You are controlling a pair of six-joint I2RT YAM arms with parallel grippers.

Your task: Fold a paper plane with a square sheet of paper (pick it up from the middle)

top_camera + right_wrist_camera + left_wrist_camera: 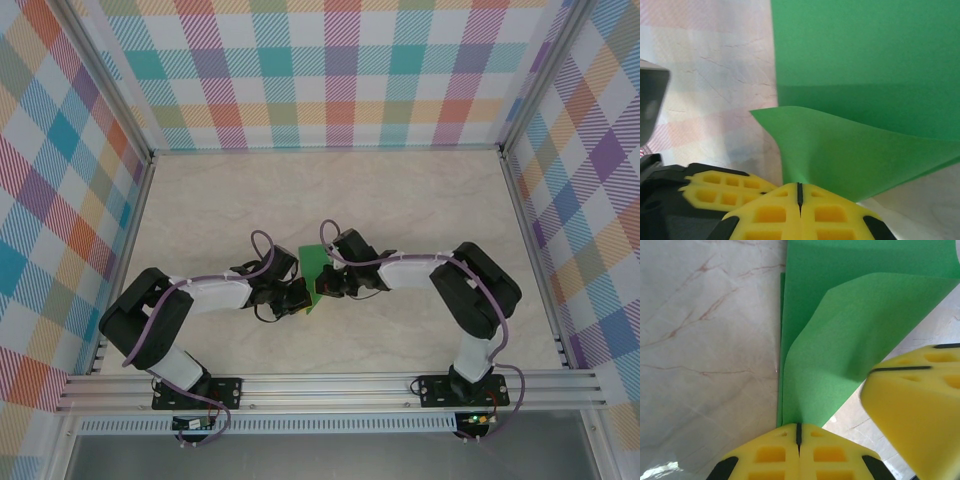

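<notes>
The square sheet of paper (860, 320) looks matt and smooth, the table (705, 340) glossy marble-look, the left hand (798, 427) matt plastic.

My left claw (799, 429) is yellow with black slits; ahead of it, plain bright-green paper sheet (850, 340) over cream, brown-veined marble-look tabletop (700, 340).

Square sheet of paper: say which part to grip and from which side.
Grip the square sheet of paper by the edge of its raised flap, coming in low from either side: that flap curls up off the table while the rest lies flat. The left end effector and right end effector are shut there.
</notes>
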